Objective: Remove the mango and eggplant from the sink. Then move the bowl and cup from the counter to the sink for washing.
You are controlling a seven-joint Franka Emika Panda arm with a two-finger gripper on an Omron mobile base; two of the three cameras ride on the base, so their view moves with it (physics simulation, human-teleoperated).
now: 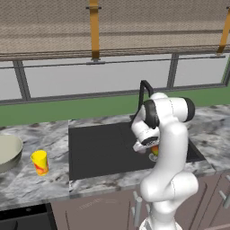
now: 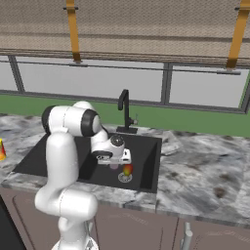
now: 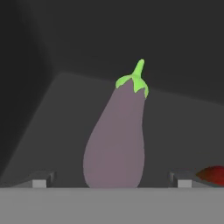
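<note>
Glossy white rounded arm segments [image 1: 168,148], dark joint bands, bulbous white base, pincer [image 3: 112,179] fingertips seemingly dark grey

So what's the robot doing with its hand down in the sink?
It's reaching for the eggplant lying on the bottom of the sink. The gripper is open, with a finger on each side of the eggplant, but hasn't grabbed it. The mango sits in the sink close by. The bowl and cup wait on the counter.
</note>
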